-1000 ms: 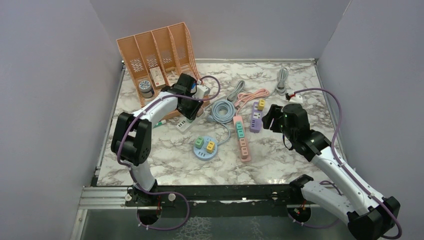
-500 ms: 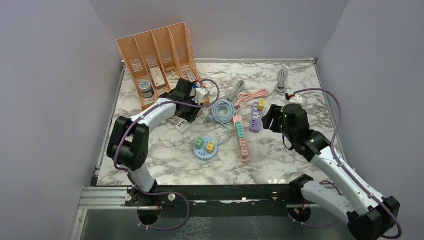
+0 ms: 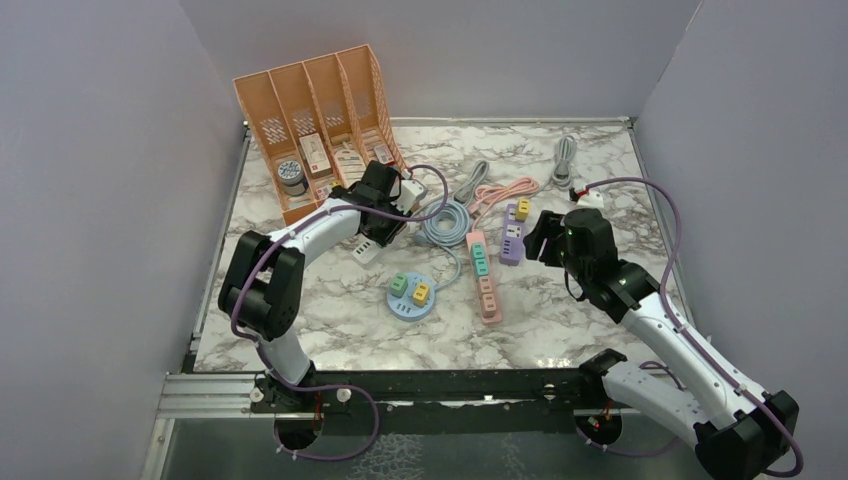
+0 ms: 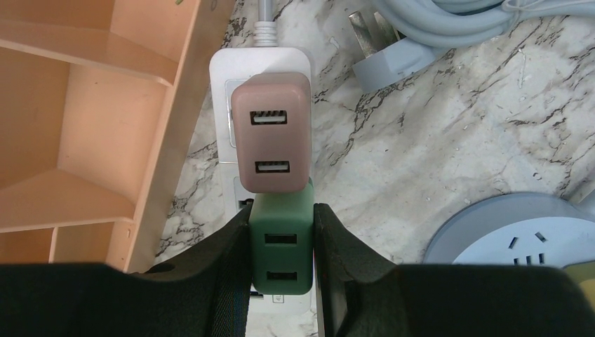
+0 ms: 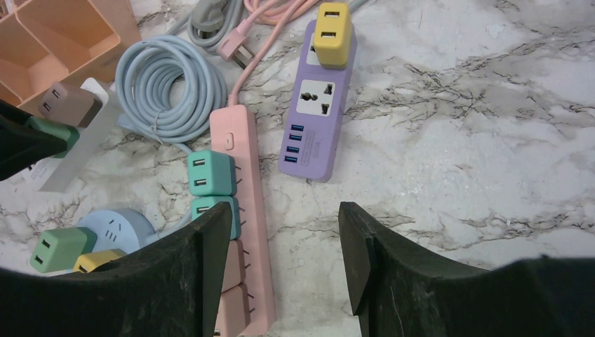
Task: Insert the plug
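Sitting over the white power strip (image 4: 261, 63), the dark green USB plug (image 4: 282, 249) is pinched between the left jaws, which are closed nearly all the way onto its two sides. The plug's far edge is touching a brown USB plug (image 4: 271, 137) that is placed on the same strip. Whether the green plug's pins are seated in a socket cannot be told, as the underside is hidden. The strip is laid on the left part of the bench (image 3: 560, 310), just beside the orange file organizer (image 3: 310, 110), with its grey cord leading off at the far end.

A coiled light blue cable (image 3: 445, 220) is seen just right of the left jaws. A round blue power strip (image 4: 505, 225) is placed nearer, on the right of the white strip and apart from it.

The right jaws are held about half open, nothing between them, above the bench right of centre. Below and beyond them a pink power strip (image 5: 247, 140) is laid, with teal plugs (image 5: 210, 172) on it. A purple power strip (image 5: 316, 133) is placed just right of the pink one, and a yellow plug (image 5: 332, 24) is fitted at its far end.
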Robot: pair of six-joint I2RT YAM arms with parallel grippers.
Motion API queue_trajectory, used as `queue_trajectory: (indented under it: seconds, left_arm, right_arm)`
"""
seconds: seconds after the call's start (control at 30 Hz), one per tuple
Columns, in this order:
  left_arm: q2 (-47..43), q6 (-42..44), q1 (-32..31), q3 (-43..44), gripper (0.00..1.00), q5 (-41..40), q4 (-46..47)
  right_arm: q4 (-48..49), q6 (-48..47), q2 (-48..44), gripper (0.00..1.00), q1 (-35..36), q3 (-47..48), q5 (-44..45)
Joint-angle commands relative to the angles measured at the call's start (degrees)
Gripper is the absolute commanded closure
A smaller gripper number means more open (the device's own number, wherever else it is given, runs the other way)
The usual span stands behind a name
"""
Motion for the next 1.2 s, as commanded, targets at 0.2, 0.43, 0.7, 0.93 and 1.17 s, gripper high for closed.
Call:
queue_trajectory:
  seconds: [0.2,0.43,0.7,0.93,1.17]
  left_arm:
    - [9.3,0.8,0.5,-3.7,1.0,-2.2,-4.5]
    - [6.8,-3.3,2.8,-1.5,1.0,5.8,-4.2]
    - [10.3,-4.7,3.7,-2.5,1.0,6.7,-3.9]
    - [3.1,-5.8,3.7,0.2,0.66,5.0,-5.0]
    - [-7.8,-7.6,3.7,5.7,0.04,4.2,-7.7]
  right_arm:
    - [1.5,0.0,-0.4,0.43,-0.1,0.2,0.9]
    - [1.4,0.1,-0.7,0.43,-0.2,0.6,1.2]
    - [1.4,-0.1,-1.1,0.43,-0.1,0.7,1.2]
    - [1.0,-0.5,-1.3,0.43,-0.2,1.5,1.5]
    - [0.0,-0.6,-1.1,0.43,-0.1,2.2,2.5]
